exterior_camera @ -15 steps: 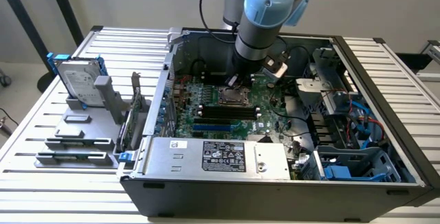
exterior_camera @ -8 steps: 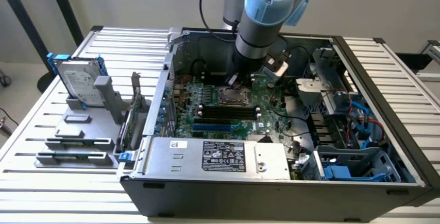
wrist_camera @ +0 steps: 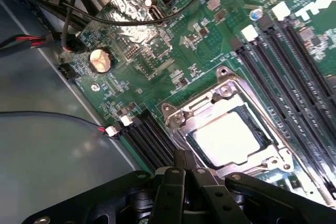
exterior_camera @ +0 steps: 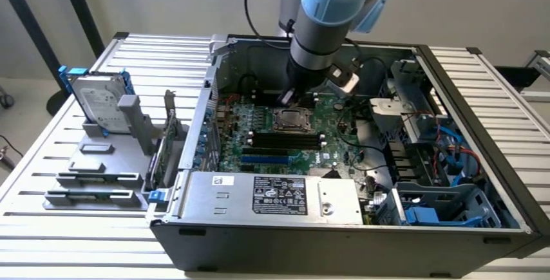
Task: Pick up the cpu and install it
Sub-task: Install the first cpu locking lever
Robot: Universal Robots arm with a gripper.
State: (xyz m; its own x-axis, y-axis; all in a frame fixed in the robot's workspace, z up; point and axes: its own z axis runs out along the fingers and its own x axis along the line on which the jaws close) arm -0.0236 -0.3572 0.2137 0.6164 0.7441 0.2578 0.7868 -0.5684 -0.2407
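The cpu (wrist_camera: 226, 137), a small square chip with a silver-grey top, lies flat inside the metal socket frame (wrist_camera: 220, 90) on the green motherboard (wrist_camera: 157, 51). In the exterior view the cpu (exterior_camera: 293, 120) sits mid-board inside the open computer case (exterior_camera: 344, 241). My gripper (wrist_camera: 185, 165) hovers just beside the socket's edge, its two black fingers pressed together with nothing between them. In the exterior view the gripper (exterior_camera: 289, 97) hangs from the blue-grey arm (exterior_camera: 331, 9) right above the far side of the socket.
Long black memory slots (exterior_camera: 284, 141) flank the socket. A power supply (exterior_camera: 275, 196) fills the case's front. A silver hard drive with blue brackets (exterior_camera: 96, 103) stands on a grey holder at the exterior view's left. Cables (wrist_camera: 68, 24) and a coin battery (wrist_camera: 100, 60) lie near the board's edge.
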